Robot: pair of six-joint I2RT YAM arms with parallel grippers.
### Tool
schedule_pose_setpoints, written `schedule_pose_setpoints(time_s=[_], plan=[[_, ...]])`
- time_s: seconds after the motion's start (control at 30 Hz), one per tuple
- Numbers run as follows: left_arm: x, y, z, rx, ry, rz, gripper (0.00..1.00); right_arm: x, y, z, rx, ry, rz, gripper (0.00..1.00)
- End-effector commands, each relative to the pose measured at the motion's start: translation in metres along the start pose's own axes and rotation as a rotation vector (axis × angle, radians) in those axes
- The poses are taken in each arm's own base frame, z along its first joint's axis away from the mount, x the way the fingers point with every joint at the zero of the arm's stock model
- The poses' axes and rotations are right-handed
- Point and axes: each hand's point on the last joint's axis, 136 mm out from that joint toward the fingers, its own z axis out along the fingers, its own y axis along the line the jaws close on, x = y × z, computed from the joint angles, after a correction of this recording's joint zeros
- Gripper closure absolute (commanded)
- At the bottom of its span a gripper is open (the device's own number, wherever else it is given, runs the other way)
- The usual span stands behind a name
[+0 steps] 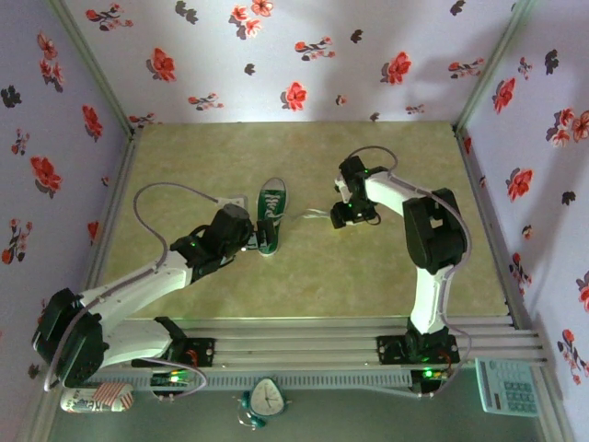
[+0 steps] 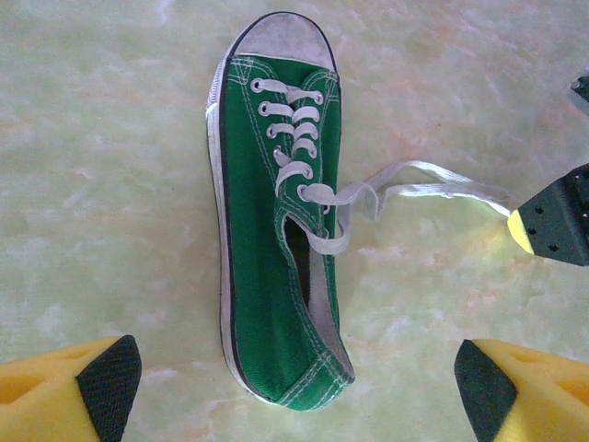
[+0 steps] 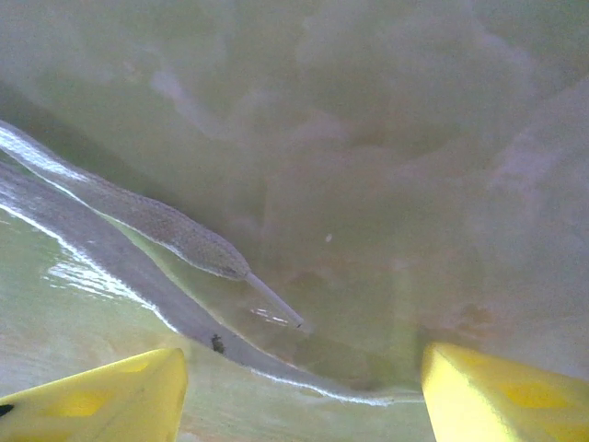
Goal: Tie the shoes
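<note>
I can read nothing for certain. From above, the shoe [image 1: 270, 216] carries white laces on its green upper, but I can't make out a word or brand. The calculator [image 1: 504, 387] at the near right corner shows rows of pale keys, and their figures are too small to read. The clock [image 1: 267, 398] at the near edge has a light face, and I cannot tell its numerals. The can [image 1: 97, 399] at the near left wears a red-and-white striped wrap, with any print on it illegible.
</note>
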Motion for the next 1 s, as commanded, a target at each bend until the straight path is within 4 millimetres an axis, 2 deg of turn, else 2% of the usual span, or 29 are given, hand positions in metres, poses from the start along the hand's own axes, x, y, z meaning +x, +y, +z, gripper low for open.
schedule_pose_setpoints(time_s=[0.0,0.17,0.27,0.4,0.57,0.77,0.97], plan=[[0.003,0.004,-0.002,0.005,0.005,0.014,0.08,0.011,-0.002,0.003,0.007,0.046,-0.019,0.32],[0.004,0.004,-0.002,0.008,0.005,0.010,0.08,0.019,0.001,0.004,0.034,0.064,-0.041,0.35],[0.004,0.004,-0.002,0.008,0.004,0.006,0.08,0.022,0.005,0.007,0.043,0.067,-0.058,0.42],[0.003,0.003,-0.003,0.013,0.000,-0.001,0.08,0.027,0.012,0.009,0.023,0.075,-0.061,0.58],[0.000,0.003,-0.007,0.015,-0.012,-0.005,0.07,0.039,0.013,0.006,0.049,0.094,-0.059,0.76],[-0.011,0.005,-0.016,0.001,-0.053,-0.015,0.07,0.053,0.024,-0.016,0.067,0.059,-0.061,1.00],[-0.020,0.001,-0.021,0.014,-0.077,-0.017,0.06,0.056,0.059,-0.054,-0.005,-0.040,-0.095,1.00]])
